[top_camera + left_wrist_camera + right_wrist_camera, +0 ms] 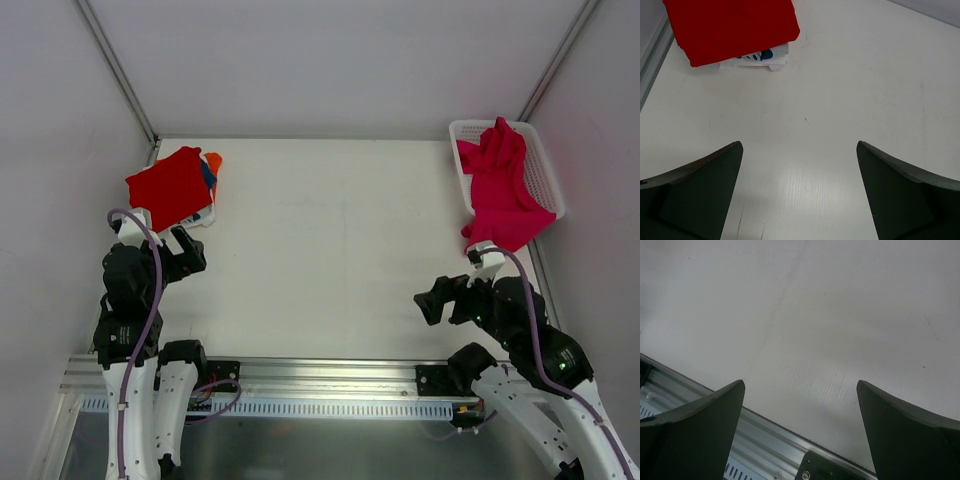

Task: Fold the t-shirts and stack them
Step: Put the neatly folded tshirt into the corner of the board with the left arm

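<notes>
A folded bright red t-shirt (170,187) tops a stack at the table's back left. An orange t-shirt's edge (214,160) and a navy t-shirt's edge (208,180) peek out on its right. In the left wrist view the red t-shirt (732,27) lies over the blue-printed edge of a white cloth. A crumpled magenta-pink t-shirt (503,190) lies in the white basket (546,165) and hangs over its near edge. My left gripper (190,250) (799,146) is open and empty, just in front of the stack. My right gripper (438,300) (800,384) is open and empty over the near table edge.
The white table (330,240) is walled at the back and sides. A metal rail (320,375) (765,435) runs along the near edge by the arm bases. The basket stands in the back right corner.
</notes>
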Motion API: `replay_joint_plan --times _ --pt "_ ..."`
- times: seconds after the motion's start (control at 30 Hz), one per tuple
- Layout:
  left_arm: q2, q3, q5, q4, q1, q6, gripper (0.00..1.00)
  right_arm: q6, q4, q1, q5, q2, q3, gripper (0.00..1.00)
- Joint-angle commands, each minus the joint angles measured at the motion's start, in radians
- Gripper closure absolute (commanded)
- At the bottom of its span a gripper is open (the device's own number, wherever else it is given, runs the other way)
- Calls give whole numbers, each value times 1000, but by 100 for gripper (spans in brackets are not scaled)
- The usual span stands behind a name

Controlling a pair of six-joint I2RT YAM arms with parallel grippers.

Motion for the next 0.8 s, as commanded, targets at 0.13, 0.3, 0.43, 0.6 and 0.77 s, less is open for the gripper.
replay_joint_plan --times 0.13,0.3,0.43,0.6,0.77 --pt "-27 -9 4 30 -5 3 1 -57 42 4 -98 -42 -20 1" --pt "-22 -4 -39 22 -5 3 1 -51 38 3 -79 -48 -24 1" --pt "-13 -2 -59 16 -6 2 1 -51 39 4 -73 -47 -24 0" --pt "-13 -2 -53 14 -5 2 1 -51 41 4 -76 -58 -26 1" --pt "-13 -1 -48 16 -5 5 1 -51 44 6 -69 -64 -27 1"
